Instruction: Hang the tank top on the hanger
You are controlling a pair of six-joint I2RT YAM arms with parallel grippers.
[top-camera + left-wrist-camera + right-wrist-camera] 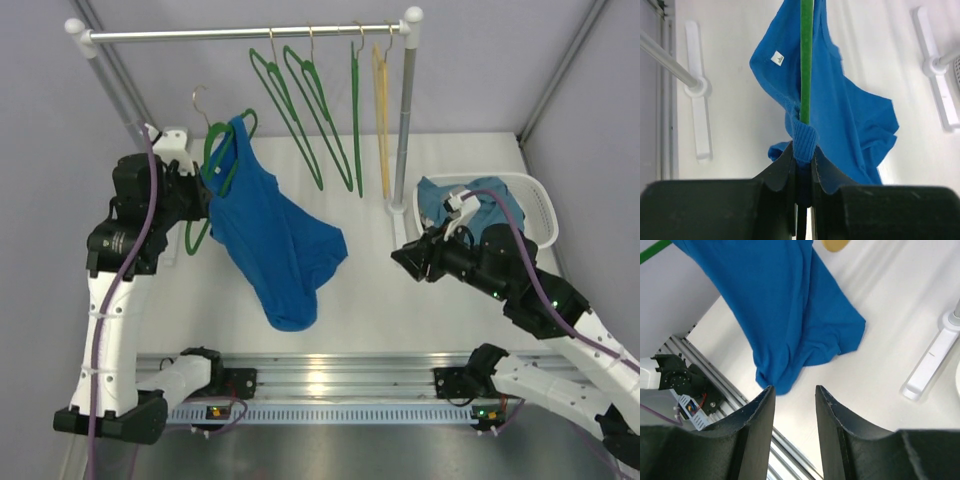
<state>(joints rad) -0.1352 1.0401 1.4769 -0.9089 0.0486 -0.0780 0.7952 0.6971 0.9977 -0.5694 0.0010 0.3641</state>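
The royal-blue tank top [275,235] hangs from a green hanger [222,150] with a brass hook, held up at the left. Its lower part trails onto the table. My left gripper [205,190] is shut on the hanger's green bar [806,60] together with a ribbed blue strap [804,142]. The tank top [855,125] drapes to the right of the bar in the left wrist view. My right gripper [400,255] is open and empty, to the right of the tank top [785,310], with its fingers [760,410] apart from the fabric.
A clothes rail [240,33] spans the back with several green hangers [300,110] and a yellow hanger [381,110]. Its right post [404,120] stands by a white basket [535,205] that holds a teal garment [470,205]. The rail's white foot [930,365] lies near my right gripper.
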